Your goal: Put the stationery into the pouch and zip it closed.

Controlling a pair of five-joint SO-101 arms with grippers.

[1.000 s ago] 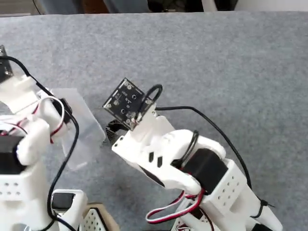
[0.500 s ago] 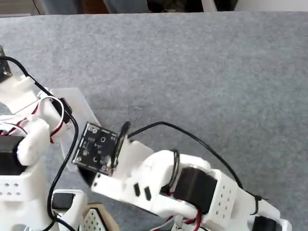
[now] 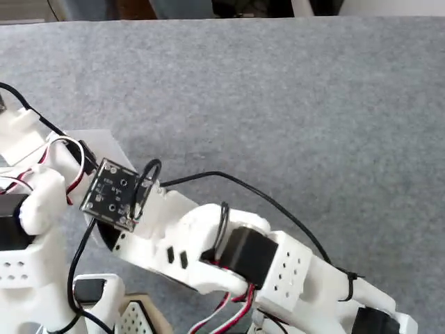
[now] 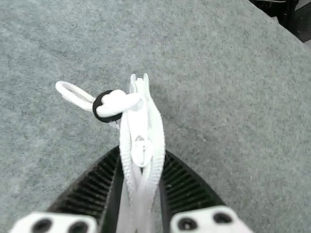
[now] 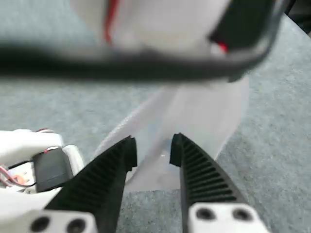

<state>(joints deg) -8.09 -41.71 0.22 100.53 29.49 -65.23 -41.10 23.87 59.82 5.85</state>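
Observation:
The translucent pouch [image 3: 104,145] lies at the table's left, partly under both arms. In the left wrist view my left gripper [image 4: 141,156] is shut on the pouch's white zipper edge [image 4: 144,121], held upright between the black jaws. The zipper pull [image 4: 109,104], a black ring with a white loop, sits at the edge's far end. My right arm's wrist board [image 3: 115,195] hangs over the pouch's near edge and hides the fingers beneath it. In the right wrist view my right gripper [image 5: 151,148] is open, with the pouch [image 5: 194,111] just beyond and between its tips.
The left arm [image 3: 38,209] and its black cable [image 5: 146,63] cross close above my right gripper. Grey felt table [image 3: 313,104] stretches to the far side and the right. The arms' bases [image 3: 132,316] stand at the near edge.
My right arm has swung left across the table, its wrist board going from the middle to over the pouch's near edge beside the left arm. The left arm shifted slightly.

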